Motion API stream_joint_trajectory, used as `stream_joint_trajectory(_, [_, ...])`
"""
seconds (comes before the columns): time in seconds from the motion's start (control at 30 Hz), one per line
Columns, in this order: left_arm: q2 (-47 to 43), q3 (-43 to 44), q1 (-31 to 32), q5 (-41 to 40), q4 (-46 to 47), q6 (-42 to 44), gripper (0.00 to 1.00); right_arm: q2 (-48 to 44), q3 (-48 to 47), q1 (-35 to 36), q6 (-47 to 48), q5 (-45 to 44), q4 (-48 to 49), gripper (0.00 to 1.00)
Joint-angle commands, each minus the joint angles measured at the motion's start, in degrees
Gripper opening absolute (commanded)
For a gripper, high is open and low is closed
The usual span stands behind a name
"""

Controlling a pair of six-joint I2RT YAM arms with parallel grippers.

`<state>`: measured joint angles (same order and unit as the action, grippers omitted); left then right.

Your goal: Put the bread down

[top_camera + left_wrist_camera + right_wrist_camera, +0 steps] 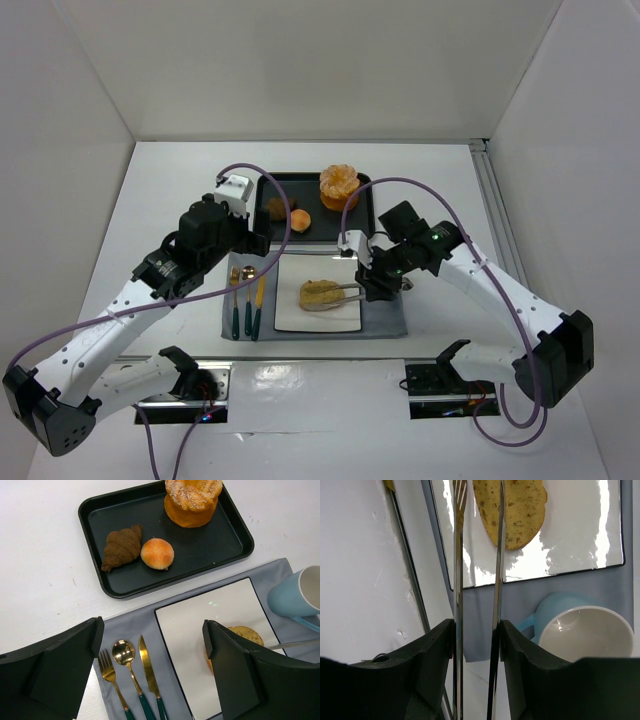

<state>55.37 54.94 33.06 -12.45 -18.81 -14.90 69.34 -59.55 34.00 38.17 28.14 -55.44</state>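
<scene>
Bright, even overhead light, soft shadows, sharp focus; glare streaks the glossy white plate (pixel 580 530).

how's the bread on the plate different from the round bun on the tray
The bread is a flat, speckled slice; the bun is a smooth dome. The bread lies on the white plate, the bun on the black tray. The tongs reach over the bread, not the bun. Both are golden-tan.

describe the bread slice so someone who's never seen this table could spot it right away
Mid-table lies a grey placemat, and on it a white rectangular plate. The bread is the flat golden-tan slice on that plate, with metal tongs reaching over it. Unlike everything on the black tray behind, it is flat and lies alone.
</scene>
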Motion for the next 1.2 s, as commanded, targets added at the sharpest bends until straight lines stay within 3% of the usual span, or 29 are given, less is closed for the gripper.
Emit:
stream_joint_trajectory(0.0, [-1.3, -0.1, -0.4, -0.9, 2.6, 0.8, 1.00, -3.1, -3.4, 0.5, -1.4, 1.0, 1.8, 0.50])
stream_joint_trajectory(0.27, [-1.8, -0.1, -0.4, -0.9, 2.6, 0.8, 1.00, -5.7, -7.9, 0.5, -4.1, 0.0, 2.4, 0.49])
stream_joint_trajectory(0.37, [-1.8, -0.1, -0.4, -0.9, 2.6, 0.8, 1.00, -8.1, -8.6, -2.7, -4.8, -1.4, 5.4, 0.48])
stream_joint_trajectory(0.7, [-4.0, -0.1, -0.4, 0.1, 3.2, 0.3, 1.00, -10.0, -3.7, -20.8, -8.5, -7.0, 20.4, 0.46])
stream_joint_trajectory(0.93, [-5.1, -0.1, -0.4, 1.5, 3.7, -0.2, 1.00, -6.9, 6.4, -40.6, -17.6, -11.0, 37.3, 0.43])
stream_joint_trajectory(1.17, [-5.6, -0.1, -0.4, 3.1, 3.7, -0.7, 1.00, 2.7, 11.1, -47.9, -20.0, -13.6, 43.8, 0.44])
